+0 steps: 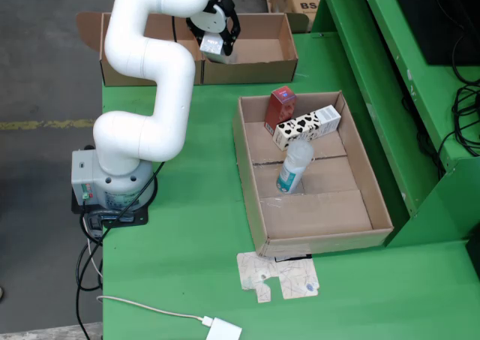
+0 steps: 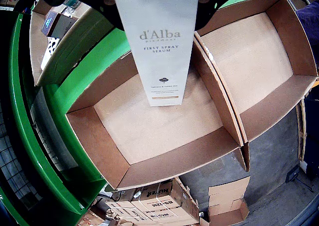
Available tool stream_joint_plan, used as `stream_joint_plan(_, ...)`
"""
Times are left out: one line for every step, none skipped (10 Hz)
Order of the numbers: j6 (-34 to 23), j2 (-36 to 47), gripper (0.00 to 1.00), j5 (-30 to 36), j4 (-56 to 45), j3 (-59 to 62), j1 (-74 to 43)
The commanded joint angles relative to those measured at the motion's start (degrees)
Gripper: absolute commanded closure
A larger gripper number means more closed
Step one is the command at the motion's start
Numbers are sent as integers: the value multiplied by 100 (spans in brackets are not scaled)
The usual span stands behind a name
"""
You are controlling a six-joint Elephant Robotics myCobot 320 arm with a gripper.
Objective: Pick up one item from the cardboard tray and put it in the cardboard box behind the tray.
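Green bench point(image 1: 187, 227) fills the overhead view, its far edge lined with open cartons. At that edge the claw point(image 1: 216, 36) is closed on a white serum carton point(image 2: 158, 46), hanging it above the empty cardboard box point(image 2: 149, 126). The likely risk is a release too near the dividing wall, tipping the carton onto the rim. The cardboard tray point(image 1: 375, 197) lies toward the bench's right edge.

serum box point(image 2: 158, 41) top cut off (wrist view), gripper fingertips hidden
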Motion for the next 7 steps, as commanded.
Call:
stream_joint_plan(35,234,100,-35,28,111,-50)
stream_joint_plan(35,234,90,-35,28,111,-50)
stream_joint_plan(35,234,80,-35,28,111,-50)
stream_joint_plan(35,234,70,-35,28,111,-50)
stream_joint_plan(35,234,60,-35,28,111,-50)
stream_joint_plan(35,234,50,-35,28,111,-50)
stream_joint_plan(35,234,40,-35,28,111,-50)
